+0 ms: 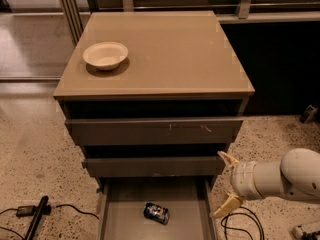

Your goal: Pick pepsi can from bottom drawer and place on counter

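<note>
The pepsi can (156, 213) lies on its side in the middle of the open bottom drawer (117, 219), dark blue with white markings. My gripper (224, 185) is at the drawer's right edge, just right of the cabinet front, above and right of the can. Its two tan fingers (228, 159) are spread apart and hold nothing. The white arm reaches in from the right. The counter (175, 54) is the tan cabinet top above.
A cream bowl (105, 55) sits on the counter's left side. Two grey drawer fronts (150, 131) stick out above the bottom drawer. Black cables (240, 224) lie on the terrazzo floor at right, a black tool (36, 219) at left.
</note>
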